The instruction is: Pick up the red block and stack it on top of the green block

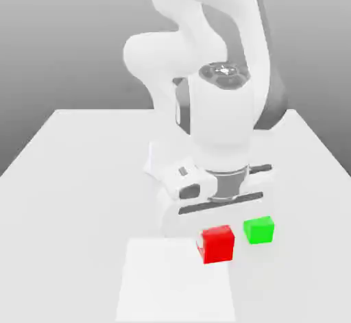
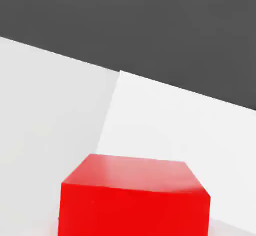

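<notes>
From where I sit, the exterior view shows the white arm [image 1: 219, 109] bent low over the table [image 1: 75, 171], its hand hanging just above the two cubes. The red block [image 1: 218, 243] sits near the front of the table at the far edge of a brighter white square patch [image 1: 177, 280], and the green block [image 1: 260, 230] stands just beside it toward the exterior view's right and a little further back — the two are near each other but apart, with a strip of table between them. The gripper [image 1: 214, 227] sits directly over the red block; a pale finger [image 1: 200, 245] seems to show against the block's side, yet I cannot tell whether the fingers are spread or pinching it. In the hand view the red block [image 2: 134, 200] fills the near field — top face and one side visible — with the patch's corner [image 2: 165, 114] beyond it.
</notes>
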Tool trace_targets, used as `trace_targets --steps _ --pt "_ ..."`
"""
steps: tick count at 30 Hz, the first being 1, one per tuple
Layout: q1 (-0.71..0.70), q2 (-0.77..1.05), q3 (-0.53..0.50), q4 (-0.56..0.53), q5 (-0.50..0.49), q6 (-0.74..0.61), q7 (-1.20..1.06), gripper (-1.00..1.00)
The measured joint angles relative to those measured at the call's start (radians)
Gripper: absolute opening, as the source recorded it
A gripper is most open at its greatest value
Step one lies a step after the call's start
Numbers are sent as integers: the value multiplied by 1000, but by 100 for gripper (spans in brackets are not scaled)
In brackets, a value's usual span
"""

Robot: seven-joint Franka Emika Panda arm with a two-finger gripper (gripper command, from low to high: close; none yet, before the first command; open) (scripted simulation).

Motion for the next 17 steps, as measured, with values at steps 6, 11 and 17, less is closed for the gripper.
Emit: trace_targets --steps 6,11,17 --pt "186 -194 53 -177 52 -16 -272 -100" --pt "214 -104 76 -212 24 108 -306 -100" --pt "195 32 56 -208 -58 239 -251 100"
